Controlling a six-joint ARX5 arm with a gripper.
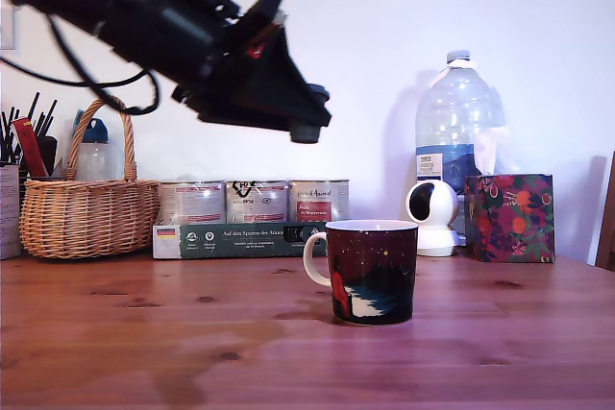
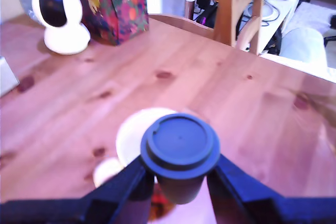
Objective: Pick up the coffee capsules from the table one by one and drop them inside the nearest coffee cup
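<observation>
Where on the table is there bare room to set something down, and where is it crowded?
The table is bare in front of the coffee cup and to both sides of it. In the wrist view, the wood between the white camera and the chair is also free. The back edge is crowded: basket, tins, green box, water bottle, patterned box.

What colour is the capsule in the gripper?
The capsule is dark blue, seen best in the wrist view.

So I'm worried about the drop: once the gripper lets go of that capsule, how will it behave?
The capsule, small and plastic-looking, is probably light and stiff. Pinched below its round lid by the gripper, it hangs roughly over the coffee cup. It should fall in; landing on the table instead, its tapered body would likely roll.
</observation>
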